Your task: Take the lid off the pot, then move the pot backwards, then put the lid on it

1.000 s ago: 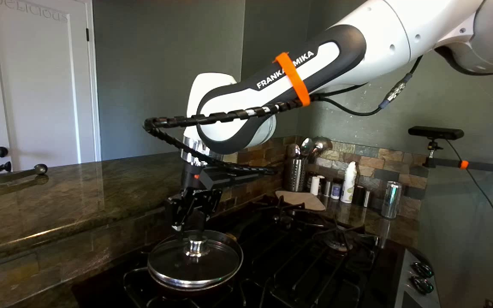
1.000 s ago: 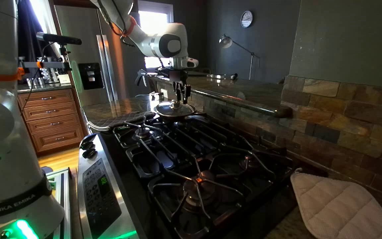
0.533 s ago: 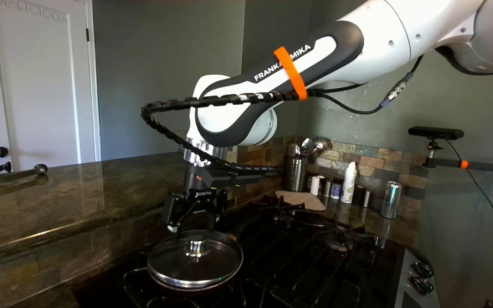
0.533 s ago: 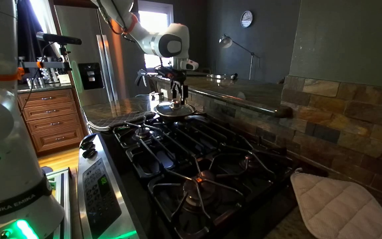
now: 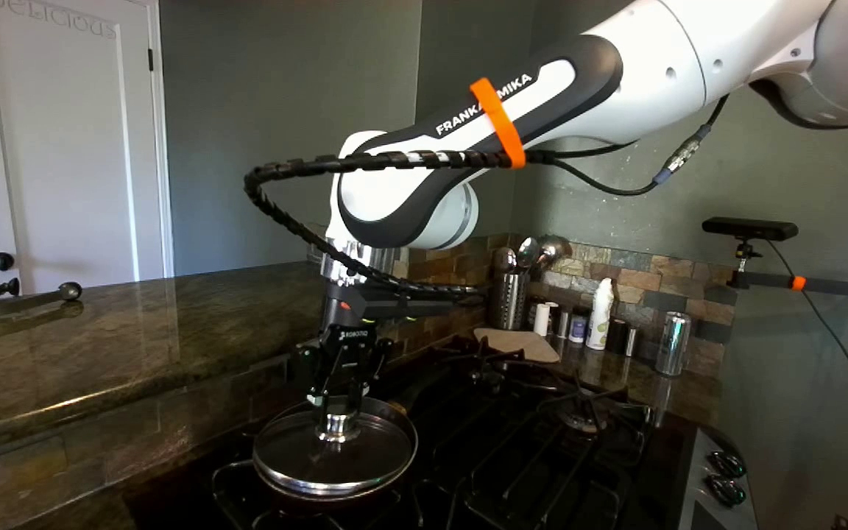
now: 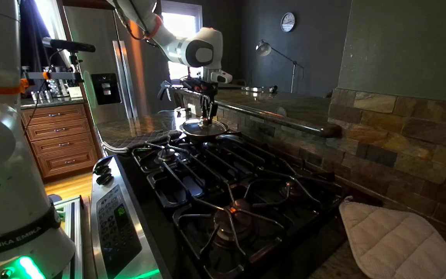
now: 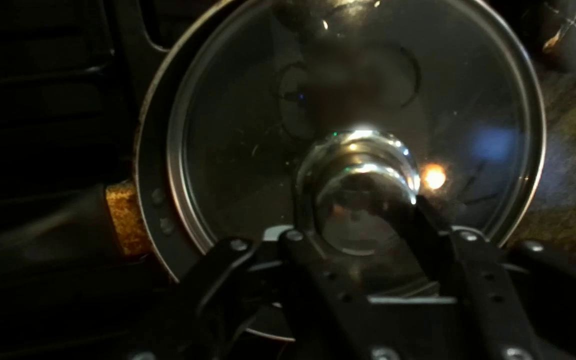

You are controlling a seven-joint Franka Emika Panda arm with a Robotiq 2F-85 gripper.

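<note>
The glass lid (image 7: 248,150) with its shiny rim rests on the pot (image 7: 155,150), a little off centre, so a crescent of the pot's dark inside shows on the handle side. In both exterior views the pot (image 5: 397,417) stands on the end of the stove. My gripper (image 5: 338,414) points straight down over the middle of the lid (image 5: 299,453). Its fingers (image 7: 423,235) flank the metal knob (image 7: 355,220) on both sides and look closed against it; the exact contact is dark. From an exterior view the gripper (image 6: 206,117) reaches right down to the knob.
A raised stone counter (image 5: 137,346) runs close beside the pot. The pot's dark handle (image 7: 43,230) reaches over the stove. Burner grates (image 6: 227,186) stretch across the stovetop. A pale potholder (image 6: 397,236), a utensil canister (image 5: 512,300) and several bottles stand farther along.
One second ago the gripper was tilted and wider; half a second ago its jaws stood wide above the knob. Now it is upright with the jaws drawn in around the knob. Lid and pot have not moved.
</note>
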